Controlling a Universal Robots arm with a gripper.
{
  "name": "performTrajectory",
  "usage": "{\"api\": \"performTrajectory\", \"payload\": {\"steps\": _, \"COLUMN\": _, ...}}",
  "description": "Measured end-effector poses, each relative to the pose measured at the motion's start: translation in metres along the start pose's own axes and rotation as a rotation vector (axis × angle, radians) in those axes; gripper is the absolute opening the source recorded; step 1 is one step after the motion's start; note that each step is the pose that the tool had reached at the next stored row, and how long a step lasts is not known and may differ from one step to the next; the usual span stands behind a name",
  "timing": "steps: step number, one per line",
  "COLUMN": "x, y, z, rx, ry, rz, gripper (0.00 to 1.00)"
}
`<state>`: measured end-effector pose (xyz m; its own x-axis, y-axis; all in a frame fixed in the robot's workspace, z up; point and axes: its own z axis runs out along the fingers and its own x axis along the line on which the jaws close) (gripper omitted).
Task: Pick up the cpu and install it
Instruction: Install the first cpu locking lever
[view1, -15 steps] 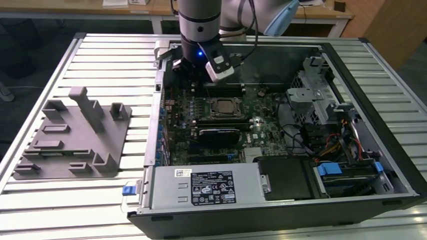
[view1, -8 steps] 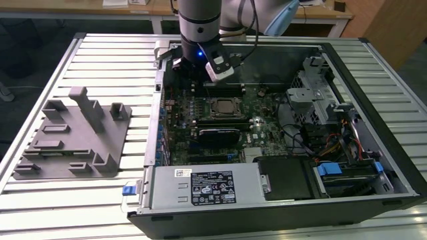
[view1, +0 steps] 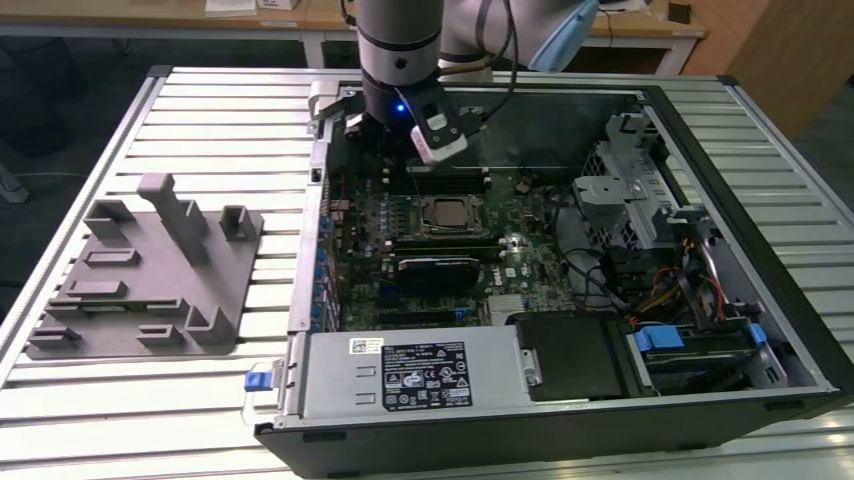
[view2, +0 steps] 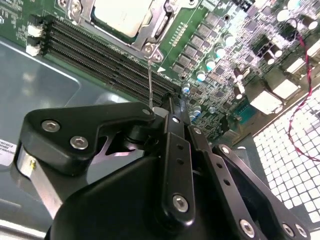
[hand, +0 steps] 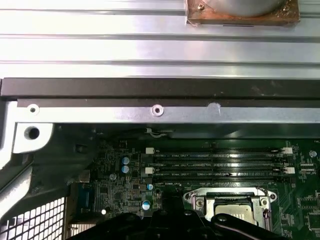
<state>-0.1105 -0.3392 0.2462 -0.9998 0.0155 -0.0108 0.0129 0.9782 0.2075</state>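
Cpu (view2: 120, 15) flat in socket (view2: 154, 27), metal top up, edges parallel to memory slots (view2: 100, 50), end effector (view1: 398, 140) nearby, grip state closed

We see the open computer case (view1: 534, 445) lying on the slatted table (view1: 80, 420), with the moulded tray (view1: 147, 280) beside it at the exterior view's left. Inside the case, the cpu (view1: 451, 212) sits in its socket on the motherboard (view1: 534, 270), with memory slots (hand: 220, 165) just beside it. The power supply (view1: 414, 372) lies along the near wall.
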Motion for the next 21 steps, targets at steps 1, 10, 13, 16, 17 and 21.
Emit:
{"api": "performTrajectory", "payload": {"steps": 1, "x": 0.0000, "y": 0.0000, "z": 0.0000, "rx": -0.0012, "ry": -0.0001, "rz": 0.000, "gripper": 0.11}}
{"api": "performTrajectory", "payload": {"steps": 10, "x": -0.0024, "y": 0.0000, "z": 0.0000, "rx": -0.0015, "ry": 0.0001, "rz": 0.000, "gripper": 0.11}}
{"api": "performTrajectory", "payload": {"steps": 13, "x": -0.0064, "y": 0.0001, "z": 0.0001, "rx": -0.0015, "ry": 0.0001, "rz": 0.000, "gripper": 0.11}}
{"api": "performTrajectory", "payload": {"steps": 16, "x": -0.0114, "y": 0.0002, "z": 0.0002, "rx": -0.0016, "ry": 0.0000, "rz": 0.000, "gripper": 0.11}}
{"api": "performTrajectory", "payload": {"steps": 17, "x": -0.0132, "y": 0.0002, "z": 0.0002, "rx": -0.0016, "ry": 0.0000, "rz": 0.000, "gripper": 0.11}}
{"api": "performTrajectory", "payload": {"steps": 21, "x": -0.0207, "y": 0.0003, "z": 0.0003, "rx": -0.0015, "ry": 0.0000, "rz": 0.000, "gripper": 0.11}}
